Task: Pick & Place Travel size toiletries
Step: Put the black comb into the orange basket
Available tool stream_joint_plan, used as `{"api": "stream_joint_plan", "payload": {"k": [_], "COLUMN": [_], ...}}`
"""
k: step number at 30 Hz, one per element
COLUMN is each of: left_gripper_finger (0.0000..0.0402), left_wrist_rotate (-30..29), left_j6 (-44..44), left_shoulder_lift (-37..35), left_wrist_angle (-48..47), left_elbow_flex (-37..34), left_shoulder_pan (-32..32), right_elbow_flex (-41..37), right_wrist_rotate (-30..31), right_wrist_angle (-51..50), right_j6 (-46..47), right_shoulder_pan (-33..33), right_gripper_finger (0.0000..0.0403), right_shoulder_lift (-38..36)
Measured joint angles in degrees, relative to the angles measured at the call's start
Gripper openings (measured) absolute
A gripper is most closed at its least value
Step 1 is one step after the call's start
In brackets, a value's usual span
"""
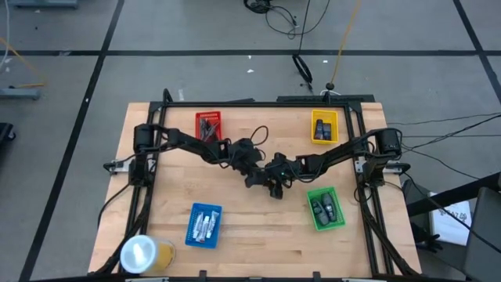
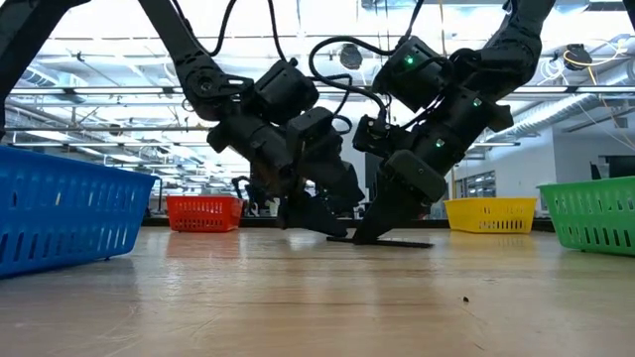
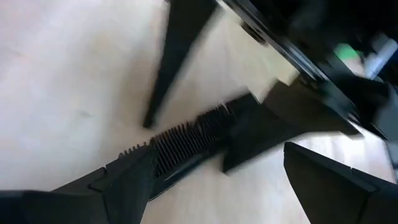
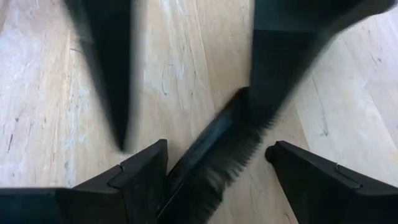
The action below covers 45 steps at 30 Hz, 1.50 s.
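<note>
Both tools meet mid-bench over dark comb [image 3: 186, 140] lying flat. Left tool [image 3: 214, 180] apart; right tool [image 4: 217, 171] apart, straddling comb. Best: right closes squarely, left backs off.

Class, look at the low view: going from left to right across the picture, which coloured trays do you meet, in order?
Blue tray → red tray → yellow tray → green tray.

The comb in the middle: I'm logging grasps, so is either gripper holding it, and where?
Nothing is held yet. The comb lies flat on the table, between the open jaws of both the left gripper and right gripper.
</note>
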Motion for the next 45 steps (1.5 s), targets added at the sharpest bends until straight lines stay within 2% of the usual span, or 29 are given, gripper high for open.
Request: {"api": "stream_joint_plan", "payload": {"k": [7, 14, 20, 25, 34, 40, 45], "left_gripper_finger": [0.0349, 0.0349, 0.0349, 0.0349, 0.0349, 0.0349, 0.0349], "left_wrist_rotate": [10.8, 13.2, 17.1, 10.0, -1.8, -2.4, -2.2], "left_j6": [-1.2, 0.3, 0.7, 2.4, 3.1, 1.3, 0.8], "left_shoulder_lift": [0.0, -0.1, -3.3, -7.8, -7.9, -6.7, -4.7], "left_wrist_angle": [-2.7, -5.4, -9.1, -9.8, -11.2, -12.0, -11.3], "left_elbow_flex": [0.0, 0.1, -0.5, -0.2, -0.2, -0.1, -0.1], "left_shoulder_pan": [-2.4, -2.0, -0.4, 0.6, 2.9, 1.8, -0.5], "right_elbow_flex": [0.0, 0.0, 0.0, 0.0, 0.0, 0.0, 0.6], "right_wrist_rotate": [-0.2, -0.2, -0.2, -2.3, -3.0, -3.2, -4.7], "right_wrist_angle": [-0.8, -1.6, -1.7, -1.6, -1.1, 1.6, 3.8], "right_j6": [0.1, 0.0, -0.2, -1.0, -2.1, -3.2, -8.5], "right_shoulder_pan": [0.0, 0.0, 0.0, 0.0, 0.4, 0.9, 0.5], "right_gripper_finger": [0.0277, 0.0277, 0.0277, 0.0277, 0.0276, 0.0276, 0.0276], "right_shoulder_lift": [0.0, 0.0, 0.0, 0.0, 0.0, 0.0, 0.0]}}
